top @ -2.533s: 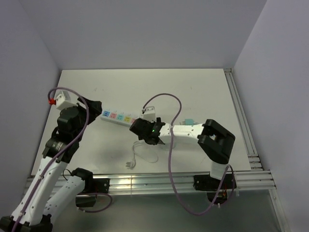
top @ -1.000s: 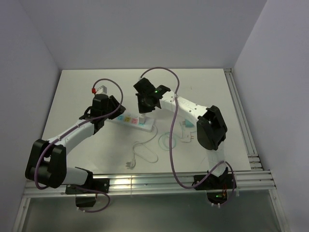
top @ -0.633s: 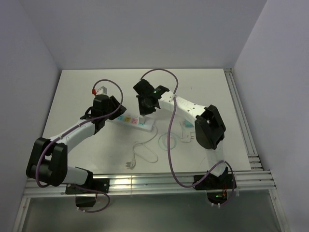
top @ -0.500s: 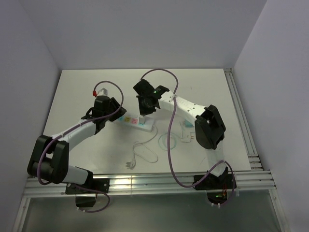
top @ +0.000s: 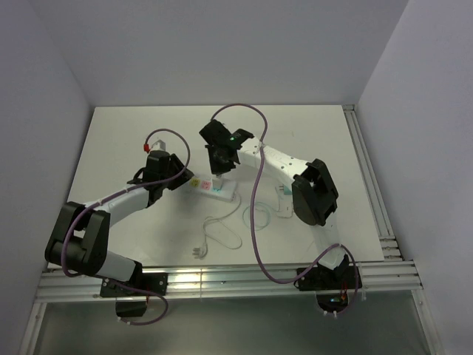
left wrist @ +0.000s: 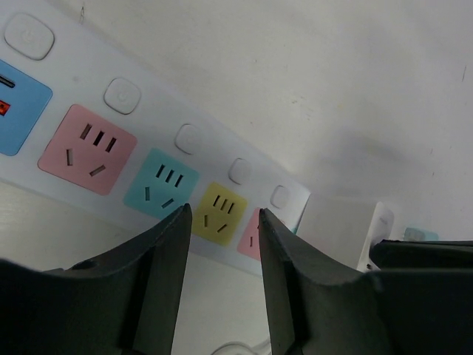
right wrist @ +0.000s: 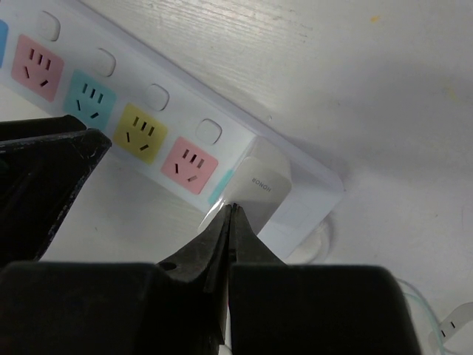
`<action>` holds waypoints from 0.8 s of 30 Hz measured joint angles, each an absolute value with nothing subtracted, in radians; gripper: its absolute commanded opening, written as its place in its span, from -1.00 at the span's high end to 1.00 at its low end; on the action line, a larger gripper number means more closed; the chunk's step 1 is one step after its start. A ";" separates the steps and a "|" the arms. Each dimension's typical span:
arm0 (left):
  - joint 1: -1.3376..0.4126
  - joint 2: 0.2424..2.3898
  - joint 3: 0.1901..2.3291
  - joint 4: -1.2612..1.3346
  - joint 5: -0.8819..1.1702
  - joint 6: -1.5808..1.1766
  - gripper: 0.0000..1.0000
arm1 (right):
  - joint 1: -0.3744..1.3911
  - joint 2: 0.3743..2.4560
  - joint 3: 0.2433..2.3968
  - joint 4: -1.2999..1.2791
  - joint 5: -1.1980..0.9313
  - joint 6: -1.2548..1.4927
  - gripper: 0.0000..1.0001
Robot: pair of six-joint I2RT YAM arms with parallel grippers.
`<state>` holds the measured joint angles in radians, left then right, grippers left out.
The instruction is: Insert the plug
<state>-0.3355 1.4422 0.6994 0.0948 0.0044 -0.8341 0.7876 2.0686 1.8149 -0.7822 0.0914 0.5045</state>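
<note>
A white power strip (top: 201,186) with coloured sockets lies at mid-table. A white plug (right wrist: 263,185), a boxy adapter, stands in the socket at the strip's right end (top: 219,183). My right gripper (right wrist: 233,208) is shut and empty, its tips touching the plug's near edge from above (top: 219,170). My left gripper (left wrist: 222,222) hovers open over the strip (left wrist: 151,118) by the yellow socket (left wrist: 222,211), nothing between its fingers. In the top view it (top: 182,180) sits just left of the plug (left wrist: 336,229).
A thin white cable (top: 222,233) loops on the table in front of the strip. A small teal and white charger (top: 284,198) lies to its right. Metal rails run along the right edge (top: 367,185) and the front edge (top: 244,277). Purple arm cables arch overhead.
Since the earliest frame the left arm has swung in over the strip. In the last second the left gripper crept right along it and the right gripper shifted slightly left.
</note>
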 measured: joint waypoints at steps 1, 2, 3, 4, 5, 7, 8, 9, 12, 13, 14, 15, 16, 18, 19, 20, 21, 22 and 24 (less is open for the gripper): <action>-0.336 1.445 0.698 0.098 0.004 -0.834 0.05 | 0.788 2.070 1.818 -0.784 0.093 0.505 1.00; -0.336 1.448 0.696 0.101 0.005 -0.834 0.05 | 0.789 2.071 1.819 -0.785 0.094 0.505 1.00; -0.336 1.451 0.694 0.104 0.005 -0.834 0.06 | 0.789 2.071 1.819 -0.785 0.094 0.506 1.00; -0.336 1.454 0.693 0.105 0.005 -0.834 0.06 | 0.790 2.071 1.819 -0.785 0.094 0.507 1.00; -0.336 1.457 0.692 0.106 0.004 -0.834 0.06 | 0.791 2.072 1.819 -0.785 0.096 0.508 1.00; -0.336 1.464 0.692 0.107 0.004 -0.834 0.07 | 0.795 2.075 1.819 -0.784 0.103 0.513 1.00; -0.336 1.468 0.692 0.108 0.004 -0.834 0.13 | 0.799 2.075 1.819 -0.784 0.110 0.517 1.00; -0.336 1.475 0.692 0.109 0.004 -0.834 0.16 | 0.804 2.076 1.819 -0.783 0.120 0.521 1.00; -0.336 1.504 0.691 0.118 0.009 -0.841 0.19 | 0.824 2.070 1.790 -0.744 0.155 0.538 1.00; -0.336 1.507 0.691 0.128 0.012 -0.843 0.19 | 0.833 2.061 1.763 -0.710 0.167 0.547 1.00; -0.336 1.510 0.690 0.133 0.014 -0.847 0.21 | 0.842 2.051 1.740 -0.678 0.178 0.558 1.00; -0.336 1.515 0.690 0.142 0.017 -0.853 0.21 | 0.849 2.043 1.717 -0.650 0.188 0.567 1.00; -0.336 1.519 0.689 0.151 0.021 -0.855 0.21 | 0.857 2.034 1.684 -0.609 0.189 0.587 1.00; -0.336 1.526 0.689 0.165 0.028 -0.859 0.22 | 0.879 2.043 1.614 -0.578 0.170 0.617 1.00; -0.336 1.530 0.689 0.171 0.035 -0.861 0.22 | 0.890 2.069 1.572 -0.559 0.157 0.634 1.00; -0.336 1.533 0.688 0.177 0.038 -0.862 0.21 | 0.898 2.070 1.557 -0.518 0.133 0.655 1.00; -0.336 1.534 0.688 0.182 0.039 -0.861 0.21 | 0.912 2.065 1.533 -0.480 0.136 0.669 1.00; -0.336 1.534 0.686 0.184 0.039 -0.860 0.22 | 0.923 2.062 1.490 -0.450 0.122 0.680 1.00; -0.335 1.534 0.683 0.193 0.045 -0.863 0.24 | 0.932 2.063 1.432 -0.417 0.107 0.684 1.00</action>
